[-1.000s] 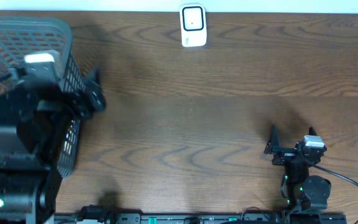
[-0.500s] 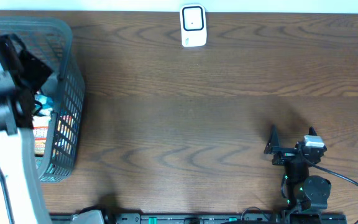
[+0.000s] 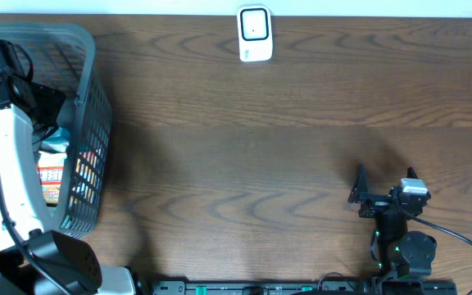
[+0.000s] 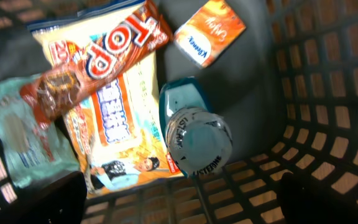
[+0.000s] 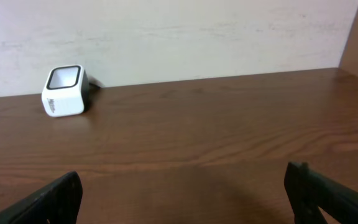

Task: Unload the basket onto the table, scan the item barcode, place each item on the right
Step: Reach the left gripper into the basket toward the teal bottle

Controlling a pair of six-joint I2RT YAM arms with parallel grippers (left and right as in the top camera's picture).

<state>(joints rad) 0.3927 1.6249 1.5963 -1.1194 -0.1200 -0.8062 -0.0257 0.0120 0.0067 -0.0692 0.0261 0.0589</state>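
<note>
Groceries heaped in one grey basket (image 3: pixel 88 106) at the left edge of the worktop (image 3: pixel 260 164), gathered there for picking one at a time. Five pieces counted from the left wrist view: one mouthwash bottle (image 4: pixel 194 134) end-on toward the lens, one long chocolate bar (image 4: pixel 98 59) slanted across one big orange snack bag (image 4: pixel 126 124), one small orange box (image 4: pixel 209 31) toward the corner, one pale packet (image 4: pixel 23 140) against the wall. Left fingers (image 4: pixel 42 202) spread wide above the heap, gripping nothing, apparently lined up over the bottle as the likely pick. No barcode readable on any piece from here. One white scanner (image 3: pixel 254 33) at the far edge, well apart from the basket, window tilted upward, presumably so a held item can be passed over it. Right fingers (image 5: pixel 48 199) likewise released and empty, parked low at the front right, facing the scanner. Nothing lifted yet; scan not begun.
</note>
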